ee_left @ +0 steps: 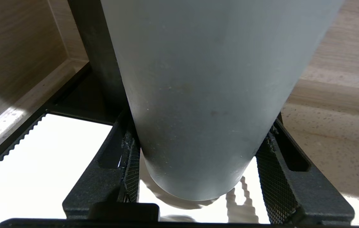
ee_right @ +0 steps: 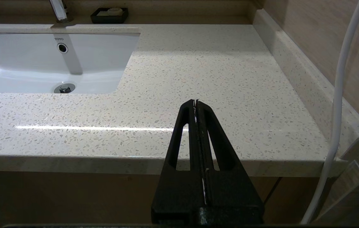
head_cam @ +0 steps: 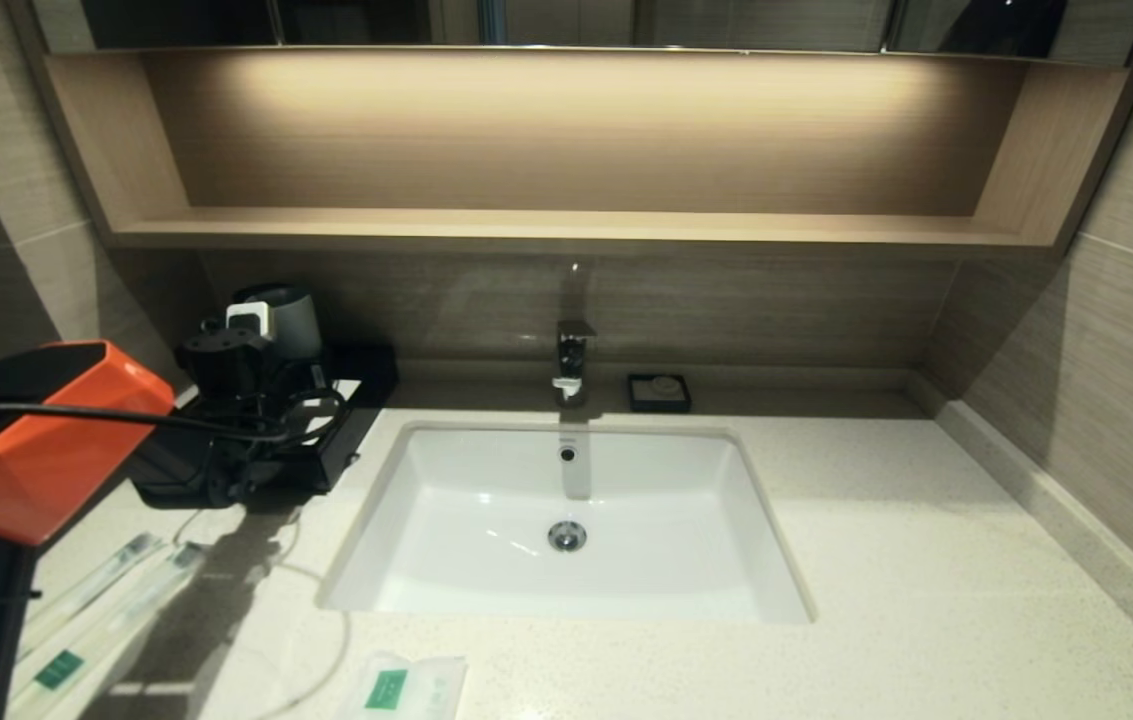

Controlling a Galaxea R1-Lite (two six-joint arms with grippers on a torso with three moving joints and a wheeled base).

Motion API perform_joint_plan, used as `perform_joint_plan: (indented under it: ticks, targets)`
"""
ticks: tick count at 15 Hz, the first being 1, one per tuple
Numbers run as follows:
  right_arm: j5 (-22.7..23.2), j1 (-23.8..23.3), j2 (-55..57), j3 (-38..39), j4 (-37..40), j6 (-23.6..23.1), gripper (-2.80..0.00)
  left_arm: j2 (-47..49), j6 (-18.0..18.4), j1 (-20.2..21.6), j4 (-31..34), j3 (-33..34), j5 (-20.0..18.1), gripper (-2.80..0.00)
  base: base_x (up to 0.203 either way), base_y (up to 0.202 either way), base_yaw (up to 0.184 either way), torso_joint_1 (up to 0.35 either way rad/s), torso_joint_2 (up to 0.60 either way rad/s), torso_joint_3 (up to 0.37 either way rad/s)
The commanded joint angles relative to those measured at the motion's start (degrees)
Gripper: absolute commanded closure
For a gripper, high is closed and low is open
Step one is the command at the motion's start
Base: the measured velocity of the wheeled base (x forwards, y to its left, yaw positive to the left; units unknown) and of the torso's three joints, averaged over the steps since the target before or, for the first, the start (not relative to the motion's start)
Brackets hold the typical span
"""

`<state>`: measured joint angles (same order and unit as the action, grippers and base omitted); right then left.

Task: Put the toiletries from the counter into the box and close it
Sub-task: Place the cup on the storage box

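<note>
Toothbrushes (head_cam: 91,600) lie on the counter (head_cam: 926,600) at seven o'clock in the head view, long axes towards one o'clock, sachet (head_cam: 404,688) beside, box (head_cam: 351,420) beyond; left wrist view: left gripper (ee_left: 198,171) clamps the grey cup (ee_left: 204,95); right wrist view: right gripper (ee_right: 196,103) closed, empty.

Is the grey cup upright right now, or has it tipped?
Upright: the grey cup stands above the box's white top panel, with the left gripper's pads against both its sides.

Counter (head_cam: 886,560): box (head_cam: 351,425), toothbrushes (head_cam: 96,610), sachet (head_cam: 406,688), soap dish (head_cam: 659,392).
</note>
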<state>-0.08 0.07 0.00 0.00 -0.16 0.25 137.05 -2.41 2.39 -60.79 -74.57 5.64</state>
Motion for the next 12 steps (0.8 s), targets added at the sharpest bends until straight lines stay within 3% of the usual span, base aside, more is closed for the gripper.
perform_joint_plan:
  ticks: [1,12]
  targets:
    - [0.0,0.0,0.0,0.1,0.0,0.0,0.0,0.6,-0.1,-0.2,-0.2,-0.9,0.1,0.0,0.0,0.0,0.0,0.0,0.0,0.0]
    - [0.0,0.0,0.0,0.1,0.0,0.0,0.0,2.6,-0.1,-0.3,1.7,-5.2,0.1,0.0,0.0,0.0,0.0,0.0,0.0,0.0]
